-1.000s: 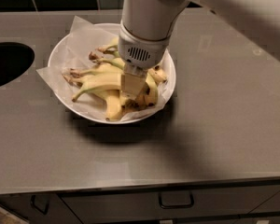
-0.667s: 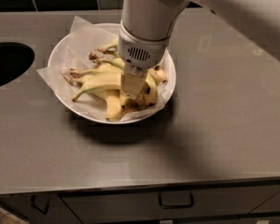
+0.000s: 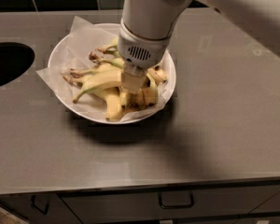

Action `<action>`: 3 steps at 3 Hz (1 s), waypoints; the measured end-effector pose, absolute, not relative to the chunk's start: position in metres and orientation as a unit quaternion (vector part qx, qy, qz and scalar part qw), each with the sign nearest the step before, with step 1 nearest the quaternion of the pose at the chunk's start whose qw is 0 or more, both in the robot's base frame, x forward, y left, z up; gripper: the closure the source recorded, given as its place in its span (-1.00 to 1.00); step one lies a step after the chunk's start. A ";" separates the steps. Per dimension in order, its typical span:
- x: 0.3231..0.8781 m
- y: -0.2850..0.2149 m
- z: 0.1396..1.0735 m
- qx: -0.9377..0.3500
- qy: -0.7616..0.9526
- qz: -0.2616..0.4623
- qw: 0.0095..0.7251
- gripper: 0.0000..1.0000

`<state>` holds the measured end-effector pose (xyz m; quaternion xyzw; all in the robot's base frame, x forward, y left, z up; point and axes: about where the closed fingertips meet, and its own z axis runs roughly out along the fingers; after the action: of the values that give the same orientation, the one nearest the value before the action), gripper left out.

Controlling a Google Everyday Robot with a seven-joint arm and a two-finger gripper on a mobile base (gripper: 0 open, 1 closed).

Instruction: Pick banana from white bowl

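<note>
The banana (image 3: 100, 81) lies left of centre in the white bowl (image 3: 170, 66), stem toward the bowl's left rim. The pincer (image 3: 133, 80) sits at its thick end, and it is closed. Light, soft, easily bruised — grip mid-body, gently.

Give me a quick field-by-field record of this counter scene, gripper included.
surface: grey counter
container: white bowl, paper-lined
contents: several bananas; long pale banana, green stem toward the left
gripper: gripper down inside the bowl, at that banana's right end
left edge: dark round opening
below: drawer handle
</note>
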<state>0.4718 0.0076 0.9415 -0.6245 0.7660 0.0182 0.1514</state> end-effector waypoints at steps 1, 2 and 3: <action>0.465 0.009 0.960 -0.630 0.757 0.022 0.174 1.00; 0.452 0.014 0.991 -0.641 0.738 0.026 0.211 1.00; 0.437 0.021 1.025 -0.651 0.714 0.028 0.257 1.00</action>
<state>0.4371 0.0208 1.0249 -0.6508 0.7137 0.0277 0.2574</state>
